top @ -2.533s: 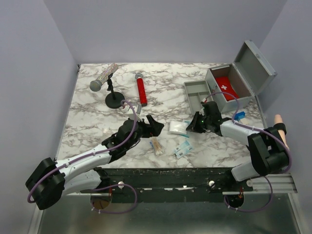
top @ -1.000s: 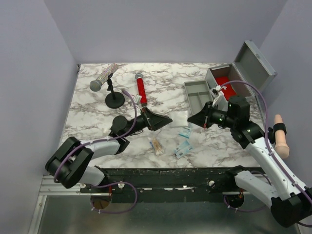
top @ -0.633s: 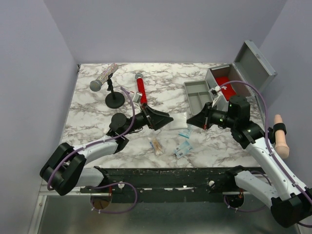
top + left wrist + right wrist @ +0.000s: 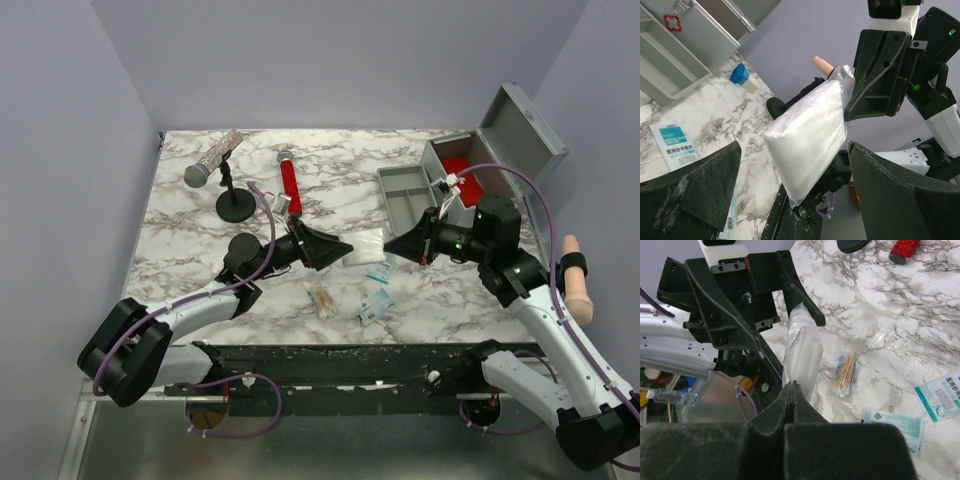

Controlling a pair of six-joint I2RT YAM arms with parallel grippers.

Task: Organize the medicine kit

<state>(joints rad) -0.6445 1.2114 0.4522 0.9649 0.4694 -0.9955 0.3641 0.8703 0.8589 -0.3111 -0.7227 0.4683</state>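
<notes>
Medicine kit (image 4: pixel 452 160): grey metal box at the far right corner of the marble table (image 4: pixel 190 235), hinged lid (image 4: pixel 520 130) standing open, a red pouch (image 4: pixel 462 170) lying inside; its grey divided tray (image 4: pixel 405 190) sits out on the table just beside the box on the left, and the left wrist view shows a small red cross mark (image 4: pixel 671 21) on the box front. Left gripper (image 4: pixel 335 247): mid-table, jaws spread wide, holding nothing; its two fingers (image 4: pixel 700 185) flank a clear bag of white padding (image 4: pixel 810 135) without touching it. Right gripper (image 4: pixel 392 248): facing the left one, jaws pinched tight on the top edge of that bag, which hangs between the two grippers, off the table. Loose on the table near the front edge: a packet of cotton swabs (image 4: pixel 320 297), and two small blue-and-white sachets (image 4: pixel 378 272) (image 4: pixel 375 307) just right of it. Far left: a silver microphone (image 4: pixel 212 160) tilted on a black round-based stand (image 4: pixel 235 203), and a red microphone (image 4: pixel 290 185) lying flat beside it. A small blue item (image 4: pixel 740 74) lies near the kit, too small to identify
</notes>
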